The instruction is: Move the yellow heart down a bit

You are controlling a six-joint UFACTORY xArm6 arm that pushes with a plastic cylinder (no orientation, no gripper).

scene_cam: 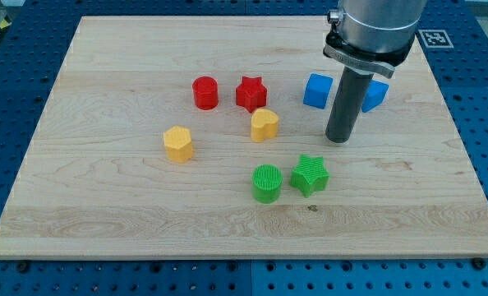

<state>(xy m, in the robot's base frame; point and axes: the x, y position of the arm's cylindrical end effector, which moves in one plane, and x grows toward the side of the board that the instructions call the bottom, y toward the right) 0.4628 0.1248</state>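
Note:
The yellow heart [264, 124] sits near the middle of the wooden board [104, 222], just below the red star [250, 93]. My tip [339, 140] rests on the board to the heart's right, a fair gap away and slightly lower in the view. It touches no block.
A red cylinder [204, 92] lies left of the red star. A yellow hexagon block [178, 143] lies left of the heart. A green cylinder [267, 182] and green star [310, 174] lie below it. A blue cube [317, 90] and another blue block [375, 94] flank my rod.

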